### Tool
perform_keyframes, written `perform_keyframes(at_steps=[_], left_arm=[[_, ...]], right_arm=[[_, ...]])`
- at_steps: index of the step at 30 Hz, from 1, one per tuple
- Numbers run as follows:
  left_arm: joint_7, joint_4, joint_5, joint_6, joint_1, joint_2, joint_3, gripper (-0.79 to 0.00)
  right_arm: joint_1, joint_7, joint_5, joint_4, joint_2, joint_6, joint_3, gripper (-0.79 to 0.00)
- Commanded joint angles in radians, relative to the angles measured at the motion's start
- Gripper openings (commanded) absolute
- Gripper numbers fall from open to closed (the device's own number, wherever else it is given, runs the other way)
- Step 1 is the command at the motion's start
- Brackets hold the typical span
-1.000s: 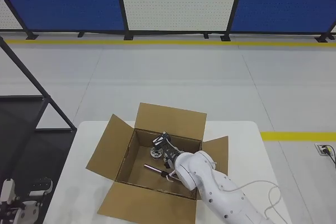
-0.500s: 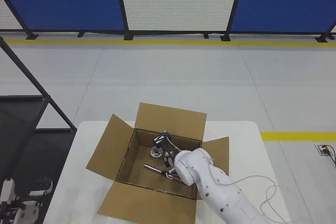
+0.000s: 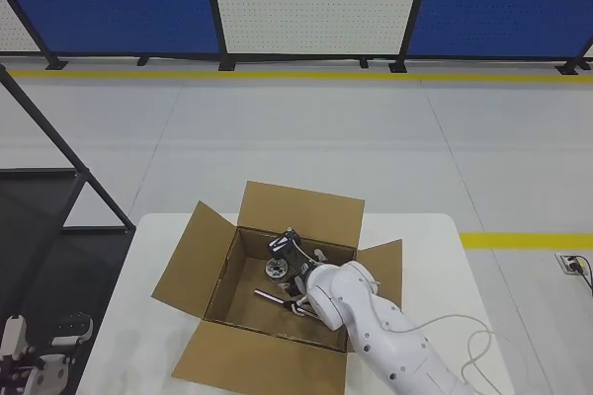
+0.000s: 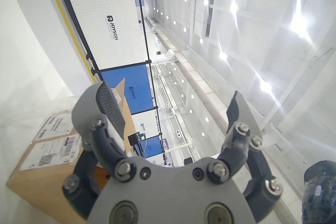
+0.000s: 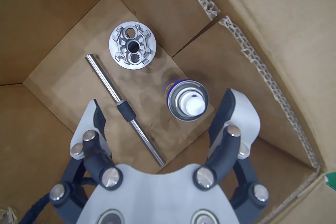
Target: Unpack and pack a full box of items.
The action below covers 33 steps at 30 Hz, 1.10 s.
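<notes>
An open cardboard box [image 3: 301, 209] stands on the white table [image 3: 158, 346]. On its floor I see a grey metal disc part [image 5: 132, 46], a steel rod with a black sleeve [image 5: 123, 107] and an upright spray can [image 5: 187, 103]. My right gripper [image 5: 162, 104] hangs open inside the box just above the can, which sits nearer one finger, with the rod under the other side. In the top view the right arm [image 3: 356, 306] slants down into the box beside the disc [image 3: 275, 267]. My left gripper [image 4: 170, 101] is open and empty, pointing at the ceiling.
The box's four flaps are folded outward, and torn corrugated edges [image 5: 244, 36] stand close to the right gripper. A labelled outer side of the box [image 4: 52, 151] is beside the left gripper. A black metal frame [image 3: 40, 148] stands left of the table.
The right arm has barely moved. The items on the box floor have not moved.
</notes>
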Motion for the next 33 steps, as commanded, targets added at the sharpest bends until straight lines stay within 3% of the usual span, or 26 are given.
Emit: perform_keyframes(at_steps=[1, 5, 13, 22, 27, 33], left_arm=[[0.0, 0.0, 0.0, 0.0, 0.0, 0.0, 0.0, 0.0], [0.0, 0.0, 0.0, 0.0, 0.0, 0.0, 0.0, 0.0], [0.0, 0.0, 0.0, 0.0, 0.0, 0.0, 0.0, 0.0], [0.0, 0.0, 0.0, 0.0, 0.0, 0.0, 0.0, 0.0], [0.0, 0.0, 0.0, 0.0, 0.0, 0.0, 0.0, 0.0], [0.0, 0.0, 0.0, 0.0, 0.0, 0.0, 0.0, 0.0]], right_arm=[[-0.015, 0.002, -0.011, -0.033, 0.004, -0.006, 0.012, 0.0], [-0.074, -0.011, -0.029, -0.157, 0.024, -0.092, 0.057, 0.0], [-0.248, -0.061, -0.076, -0.466, 0.082, -0.369, 0.182, 0.0], [-0.413, -0.196, 0.119, -0.648, 0.133, -0.649, 0.395, 0.0], [-0.473, -0.258, 0.26, -0.658, 0.151, -0.686, 0.504, 0.0], [-0.496, -0.265, 0.273, -0.662, 0.155, -0.642, 0.532, 0.0]])
